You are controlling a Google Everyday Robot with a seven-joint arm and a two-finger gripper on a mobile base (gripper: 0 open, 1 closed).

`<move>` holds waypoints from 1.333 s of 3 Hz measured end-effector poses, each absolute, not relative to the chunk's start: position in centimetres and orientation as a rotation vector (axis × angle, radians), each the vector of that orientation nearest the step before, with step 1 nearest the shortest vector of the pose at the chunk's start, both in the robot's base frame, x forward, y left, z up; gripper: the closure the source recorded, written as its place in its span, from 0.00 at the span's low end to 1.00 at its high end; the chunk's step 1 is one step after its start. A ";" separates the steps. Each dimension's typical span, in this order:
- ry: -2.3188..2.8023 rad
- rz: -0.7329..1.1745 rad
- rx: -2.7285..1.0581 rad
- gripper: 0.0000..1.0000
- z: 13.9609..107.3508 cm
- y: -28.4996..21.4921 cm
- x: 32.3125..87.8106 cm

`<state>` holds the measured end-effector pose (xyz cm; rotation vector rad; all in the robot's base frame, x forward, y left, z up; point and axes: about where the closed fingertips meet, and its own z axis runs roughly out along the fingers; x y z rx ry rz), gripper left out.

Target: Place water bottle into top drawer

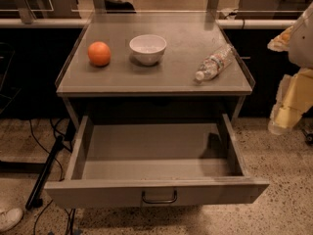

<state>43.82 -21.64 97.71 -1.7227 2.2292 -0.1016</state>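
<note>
The water bottle (pixel 214 62) lies on its side on the right part of the cabinet top, its white cap pointing toward the front edge. Below it the top drawer (pixel 98 193) is pulled fully out, with nothing showing inside and its dark handle (pixel 159 198) at the centre of the front panel. My gripper (pixel 281 124) hangs at the right edge of the view, off the cabinet's right side and above the level of its top. It is well apart from the bottle and holds nothing that I can see.
An orange (pixel 99 53) and a white bowl (pixel 147 48) sit on the cabinet top (pixel 161 80), left of the bottle. Low clear side walls border the top. A black cable and bar (pixel 44 175) lie on the floor at the left.
</note>
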 end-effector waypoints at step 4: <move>2.335 -0.166 -1.596 0.00 96.1 -20.4 47.8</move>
